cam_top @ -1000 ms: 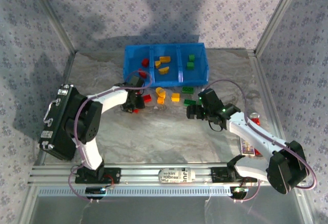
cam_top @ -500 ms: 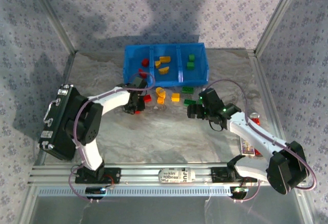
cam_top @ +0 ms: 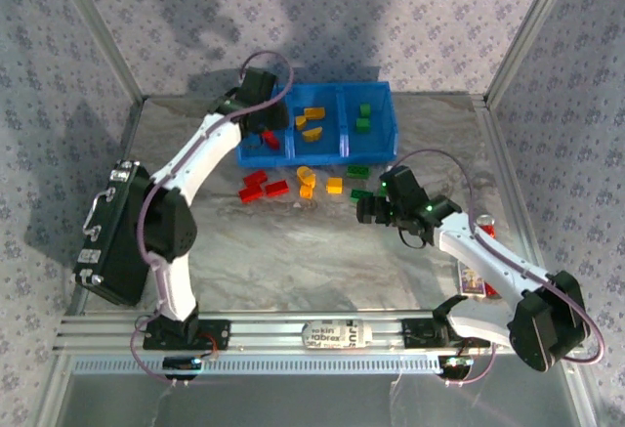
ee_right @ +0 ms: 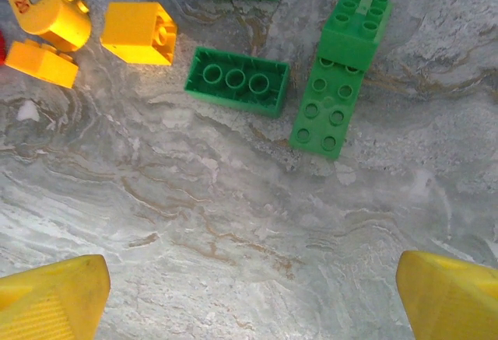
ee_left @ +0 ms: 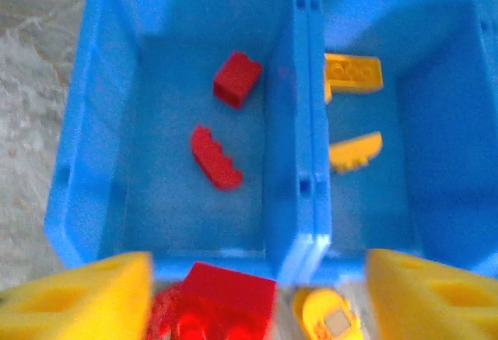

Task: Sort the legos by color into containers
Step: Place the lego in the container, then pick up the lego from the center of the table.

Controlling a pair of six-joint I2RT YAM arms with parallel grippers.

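The blue bin (cam_top: 381, 139) stands at the back of the table. Its left compartment (ee_left: 163, 200) holds two red legos (ee_left: 236, 78), the middle one yellow legos (ee_left: 352, 73), the right one green legos (cam_top: 363, 117). My left gripper (cam_top: 262, 103) hovers over the left compartment. Its fingers (ee_left: 85, 297) stand wide apart, and a blurred red lego (ee_left: 226, 301) shows between them, touching neither. Red (cam_top: 259, 188), yellow (cam_top: 334, 186) and green (cam_top: 358, 170) legos lie loose in front of the bin. My right gripper (ee_right: 253, 305) stands open over bare table, short of a green lego (ee_right: 236, 82) and a green plate (ee_right: 323, 114).
A black case (cam_top: 112, 236) stands at the table's left edge beside the left arm. A small red thing (cam_top: 485, 225) lies by the right arm. Metal frame posts rise at the back corners. An aluminium rail (cam_top: 244, 329) runs along the front.
My left arm has swung from the loose red legos up over the bin's left compartment, and its jaws have opened a little wider. The right arm has barely moved.
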